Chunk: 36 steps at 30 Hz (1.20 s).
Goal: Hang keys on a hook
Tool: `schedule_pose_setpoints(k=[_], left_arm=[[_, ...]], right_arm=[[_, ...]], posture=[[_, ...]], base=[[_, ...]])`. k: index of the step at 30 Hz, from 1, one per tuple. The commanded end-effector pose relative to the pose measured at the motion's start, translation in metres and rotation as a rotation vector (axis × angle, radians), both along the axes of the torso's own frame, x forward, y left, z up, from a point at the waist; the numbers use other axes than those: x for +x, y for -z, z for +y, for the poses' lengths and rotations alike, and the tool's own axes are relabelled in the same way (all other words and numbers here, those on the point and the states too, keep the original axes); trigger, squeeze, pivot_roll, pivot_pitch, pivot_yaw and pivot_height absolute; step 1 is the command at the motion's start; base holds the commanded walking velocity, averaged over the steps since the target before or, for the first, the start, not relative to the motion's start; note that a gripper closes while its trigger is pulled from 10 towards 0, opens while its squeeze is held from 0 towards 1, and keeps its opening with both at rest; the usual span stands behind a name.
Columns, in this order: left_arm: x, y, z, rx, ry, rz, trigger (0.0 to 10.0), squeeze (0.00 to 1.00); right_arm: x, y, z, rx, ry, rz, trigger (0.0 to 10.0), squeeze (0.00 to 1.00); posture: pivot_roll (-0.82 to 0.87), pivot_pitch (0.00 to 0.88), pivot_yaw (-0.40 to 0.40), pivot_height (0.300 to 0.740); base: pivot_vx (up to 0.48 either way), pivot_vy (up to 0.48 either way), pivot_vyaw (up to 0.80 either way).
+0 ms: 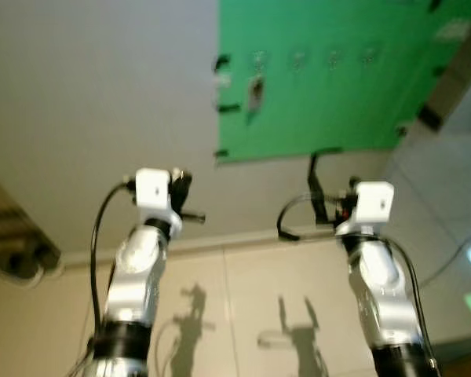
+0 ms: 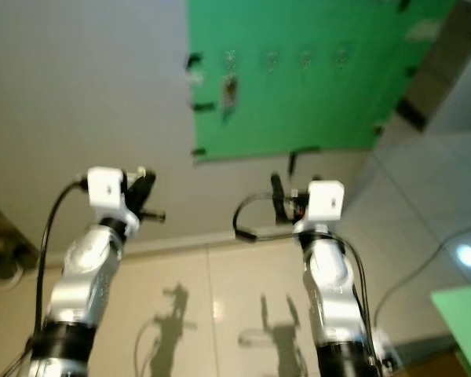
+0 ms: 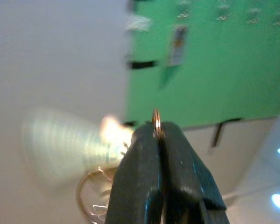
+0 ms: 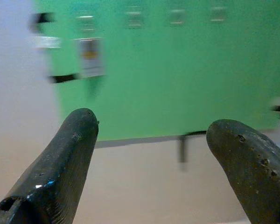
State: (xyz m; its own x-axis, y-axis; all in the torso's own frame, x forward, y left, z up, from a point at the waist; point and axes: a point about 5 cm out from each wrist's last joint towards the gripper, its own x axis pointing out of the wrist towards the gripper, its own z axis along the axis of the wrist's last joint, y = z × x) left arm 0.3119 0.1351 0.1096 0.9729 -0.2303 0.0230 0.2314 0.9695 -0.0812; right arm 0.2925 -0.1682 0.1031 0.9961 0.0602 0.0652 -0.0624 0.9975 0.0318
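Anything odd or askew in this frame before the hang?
Nothing is spilled or damaged. The green board looks slanted, likely from head-camera tilt. The left end effector pinches a key ring; the keys below are motion-blurred, apparently swinging.

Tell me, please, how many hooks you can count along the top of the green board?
4 on the green board, in one row: hooks at. The leftmost already holds a tag. Blur may hide others.

Your two silver arms are raised side by side in front of you, wrists bent upward. Your left end effector [image 3: 159,140] has its fingers pressed tight together on a thin ring. Your right end effector [image 4: 151,135] points forward with its fingers spread wide apart.
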Motion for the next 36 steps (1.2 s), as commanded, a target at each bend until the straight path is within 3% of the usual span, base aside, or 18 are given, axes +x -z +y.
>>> schedule_pose_setpoints(k=[1, 12, 14, 19, 36], left_arm=[[0.0022, -0.0027, -0.012, 0.005, 0.034, -0.007, 10.0, 0.0], [0.004, 0.0005, -0.0118, 0.036, 0.022, 0.005, 10.0, 0.0], [0.0036, 0.0014, -0.0128, 0.011, 0.02, 0.007, 10.0, 0.0], [0.0046, -0.0001, -0.0134, 0.03, 0.015, 0.001, 10.0, 0.0], [0.0061, 0.0017, -0.0208, 0.054, 0.046, 0.014, 10.0, 0.0]], right_arm=[[-0.0018, 0.0033, -0.0098, 0.002, 0.027, 0.011, 10.0, 0.0], [-0.0023, 0.0085, -0.0063, 0.01, 0.003, 0.031, 10.0, 0.0], [-0.0027, 0.0093, -0.0057, 0.012, -0.002, 0.034, 10.0, 0.0], [-0.0032, 0.0102, -0.0053, 0.015, -0.007, 0.037, 10.0, 0.0], [-0.0063, 0.013, -0.0032, 0.013, -0.027, 0.05, 10.0, 0.0]], posture=[[-0.04, 0.0, 0.02, 0.74], [-0.04, 0.0, 0.025, 0.74], [-0.04, 0.0, 0.025, 0.74], [-0.05, 0.0, 0.025, 0.74], [-0.06, 0.0, 0.031, 0.74]], base=[[0.442, 0.0, 0.0], [0.442, 0.0, 0.0], [0.337, 0.0, 0.0], [0.0, 0.0, 0.0], [0.451, 0.0, 0.0]])
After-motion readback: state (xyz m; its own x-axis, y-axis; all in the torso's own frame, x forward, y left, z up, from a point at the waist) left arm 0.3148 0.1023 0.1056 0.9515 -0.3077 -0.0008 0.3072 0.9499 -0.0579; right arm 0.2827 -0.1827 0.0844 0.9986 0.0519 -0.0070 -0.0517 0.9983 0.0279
